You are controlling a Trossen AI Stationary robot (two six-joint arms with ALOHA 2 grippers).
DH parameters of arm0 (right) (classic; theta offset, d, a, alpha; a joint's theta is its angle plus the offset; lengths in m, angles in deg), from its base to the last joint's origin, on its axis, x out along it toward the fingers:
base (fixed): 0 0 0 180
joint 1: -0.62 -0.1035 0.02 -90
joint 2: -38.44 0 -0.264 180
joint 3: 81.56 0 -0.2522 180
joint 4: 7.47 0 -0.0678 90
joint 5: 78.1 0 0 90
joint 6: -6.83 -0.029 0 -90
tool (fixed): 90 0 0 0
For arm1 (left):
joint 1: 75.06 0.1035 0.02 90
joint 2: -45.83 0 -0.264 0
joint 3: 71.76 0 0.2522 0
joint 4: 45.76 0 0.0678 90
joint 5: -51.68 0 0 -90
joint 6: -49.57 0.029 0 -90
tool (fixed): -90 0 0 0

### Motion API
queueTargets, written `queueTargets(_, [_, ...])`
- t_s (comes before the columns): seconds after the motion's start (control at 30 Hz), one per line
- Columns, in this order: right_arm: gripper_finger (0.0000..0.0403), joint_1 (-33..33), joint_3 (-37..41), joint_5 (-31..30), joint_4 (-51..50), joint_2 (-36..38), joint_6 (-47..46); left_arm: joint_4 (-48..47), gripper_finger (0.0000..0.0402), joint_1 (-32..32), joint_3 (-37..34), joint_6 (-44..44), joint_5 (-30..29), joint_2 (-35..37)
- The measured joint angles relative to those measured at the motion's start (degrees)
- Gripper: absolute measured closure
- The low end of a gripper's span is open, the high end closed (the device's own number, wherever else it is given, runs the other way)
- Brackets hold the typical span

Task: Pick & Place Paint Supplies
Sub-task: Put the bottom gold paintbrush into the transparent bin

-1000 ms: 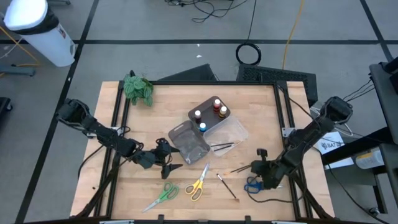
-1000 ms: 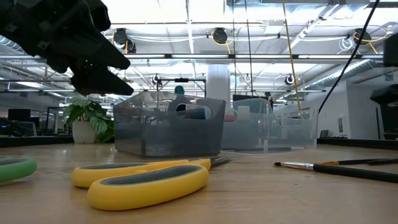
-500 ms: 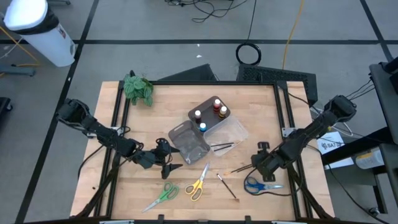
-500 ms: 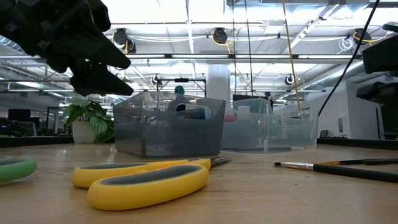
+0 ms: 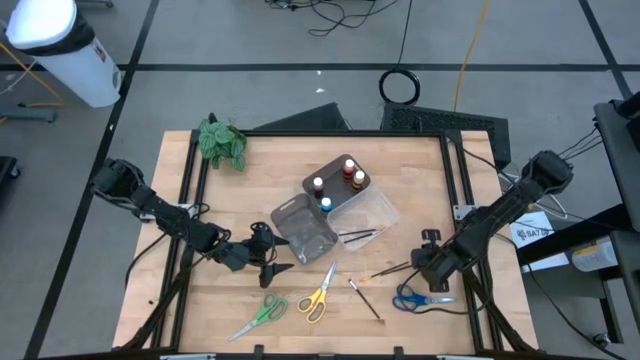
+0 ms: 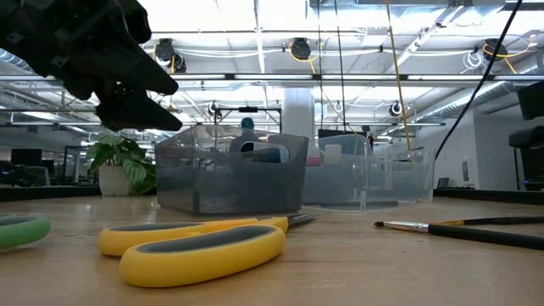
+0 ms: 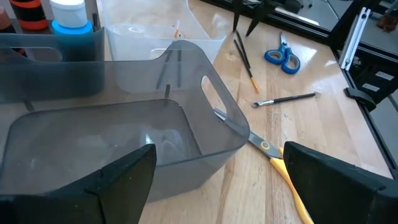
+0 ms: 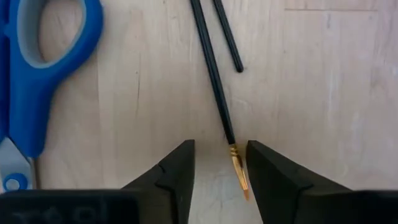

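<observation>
Right wrist view: your right gripper [image 8: 217, 168] stands partly open, holding nothing, its fingers straddling the bristle end of a thin brush [image 8: 214, 81]. The brush's long axis runs straight ahead, just beside the blue scissors [image 8: 37, 74]. Farther off, your left gripper [image 5: 262, 255] waits wide open by the grey tray [image 5: 303, 232].

A robotics laboratory inside a large open industrial hall: a wooden table [image 5: 300, 170] framed by black rails is standing on a grey floor [image 5: 250, 40] crossed by dark lines, cables [image 5: 340, 12] are trailing across it, and ceiling trusses with strip lights [image 6: 357, 42] are running overhead.
</observation>
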Motion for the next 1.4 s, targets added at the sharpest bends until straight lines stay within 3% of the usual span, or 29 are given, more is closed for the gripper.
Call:
queueTargets(0.17, [0.0301,0.0,2.4,0.1,-0.1,-0.1,-0.6,0.0,0.0037,0.0,0.0,0.0,0.0,0.0])
queueTargets(0.5, [0.0396,0.0,5.8,1.4,-0.4,-0.1,-0.8,0.0,0.0037,0.0,0.0,-0.1,0.0,0.0])
queueTargets(0.7, [0.0400,0.0,7.5,1.4,-0.2,0.0,-5.0,0.0,0.0037,0.0,0.0,0.0,0.0,0.0])
queueTargets(0.87, [0.0401,0.0,4.6,1.0,-0.9,0.6,-5.2,0.0,0.0037,0.0,0.0,0.0,0.0,0.0])
queueTargets(1.4, [0.0403,0.6,-9.2,-11.9,-0.5,2.7,3.9,0.0,0.0037,0.0,0.0,0.0,0.0,0.0])
